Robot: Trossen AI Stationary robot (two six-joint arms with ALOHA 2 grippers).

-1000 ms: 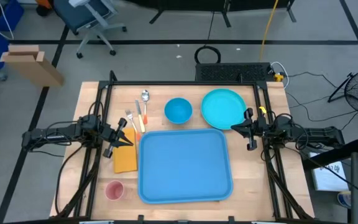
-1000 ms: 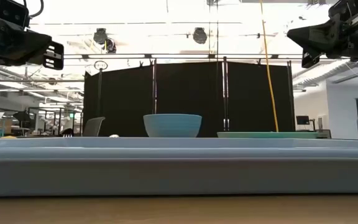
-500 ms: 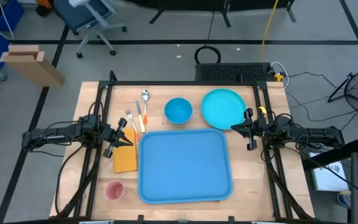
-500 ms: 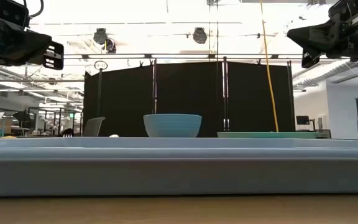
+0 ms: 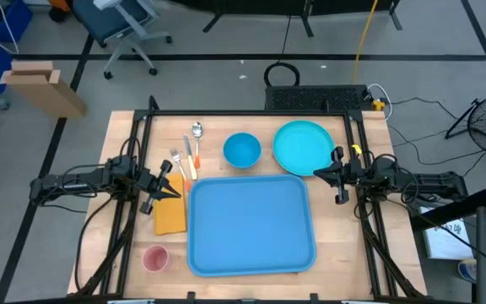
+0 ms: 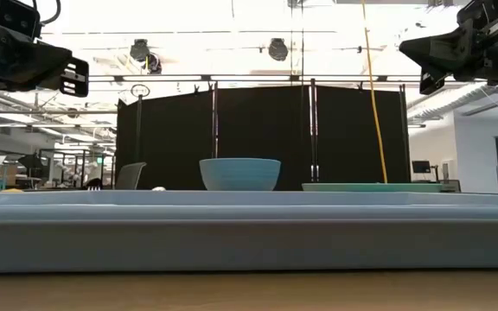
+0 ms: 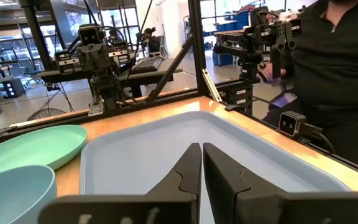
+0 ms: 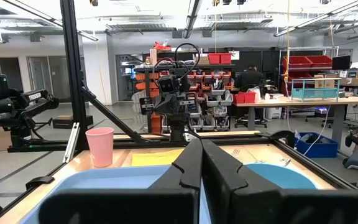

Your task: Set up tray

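Observation:
The large blue tray [image 5: 251, 225] lies flat and bare in the middle of the table, toward its near edge. Behind it stand a blue bowl [image 5: 241, 149] and a round teal plate [image 5: 303, 146]. A fork, knife and spoon [image 5: 187, 154] lie at the far left. An orange napkin [image 5: 170, 206] lies left of the tray and a pink cup [image 5: 155, 257] stands at the near left. My left gripper [image 5: 169, 187] hovers shut above the napkin's far end. My right gripper [image 5: 328, 173] hovers shut by the plate's near right rim. Both are empty.
A black metal frame [image 5: 150, 110] runs along the table's left, right and far sides. A person in dark clothes [image 7: 340, 74] sits by the table's near edge, beyond a small camera [image 7: 289, 122]. Bare wood [image 5: 344, 245] shows right of the tray.

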